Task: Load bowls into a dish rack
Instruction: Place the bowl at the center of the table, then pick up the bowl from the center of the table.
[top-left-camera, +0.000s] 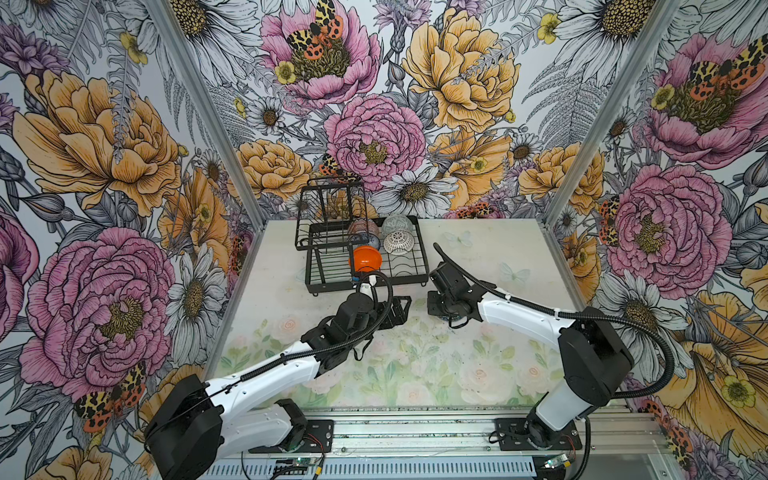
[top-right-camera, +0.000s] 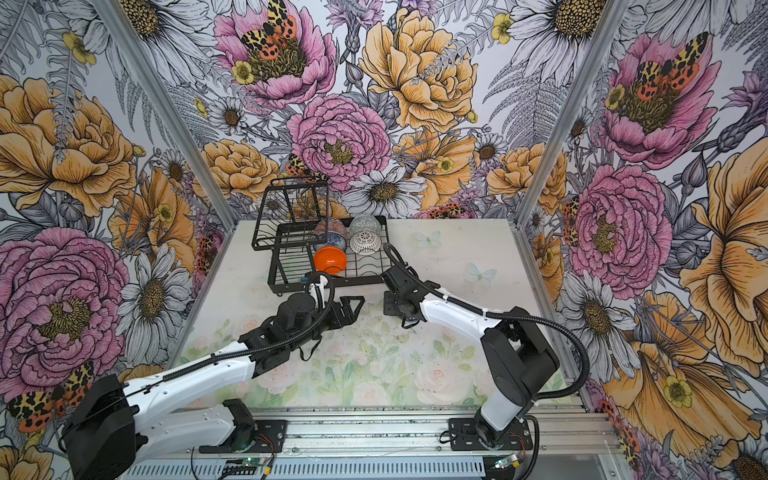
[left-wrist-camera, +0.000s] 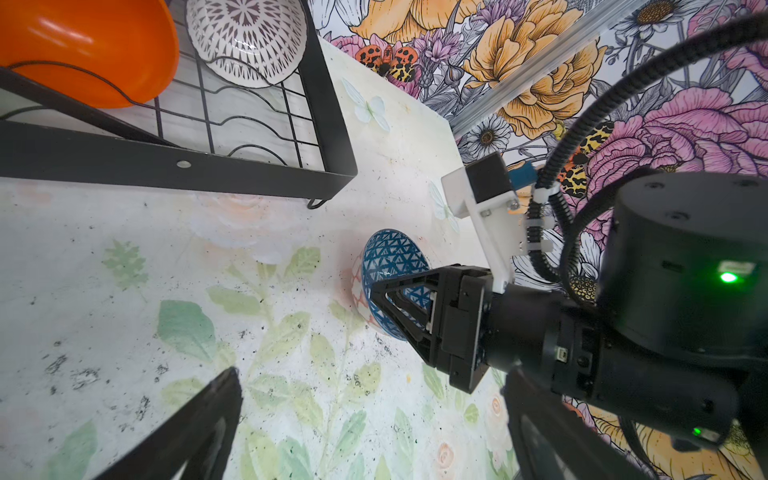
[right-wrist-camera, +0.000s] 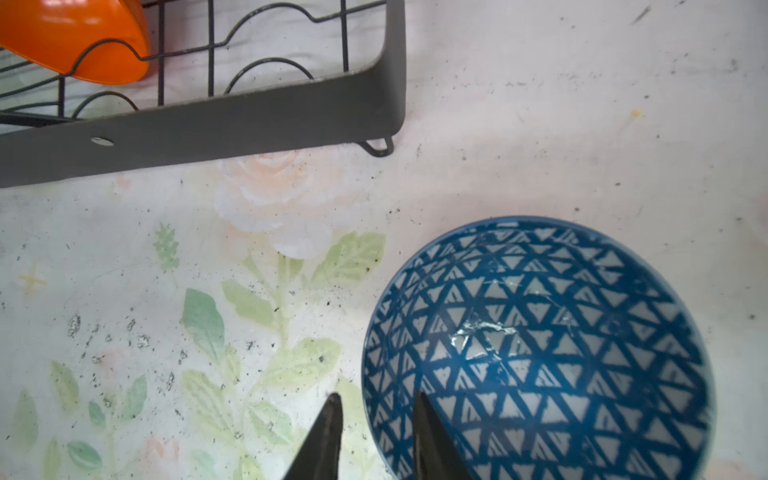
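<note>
A dark blue geometric bowl (right-wrist-camera: 540, 353) stands upright on the table in front of the near right corner of the dish rack (top-left-camera: 420, 249). My right gripper (right-wrist-camera: 376, 399) points down over the bowl's rim, one finger inside and one outside. Its jaws stand apart and clear of the rim on both sides, so it is open. My left gripper (left-wrist-camera: 372, 382) hangs wide open just left of that bowl (left-wrist-camera: 390, 257), holding nothing. In the rack sit the orange bowl (top-left-camera: 365, 258), the black-white lattice bowl (top-left-camera: 397, 242), the pale green-grey bowl (top-left-camera: 397, 224) and two more patterned bowls behind.
The rack's raised wire tier (top-right-camera: 291, 245) stands at its far left end. The rack's near rail (right-wrist-camera: 208, 124) runs close to the blue bowl. The two arms meet just in front of the rack, wrists a hand's width apart. Flowered walls close three sides.
</note>
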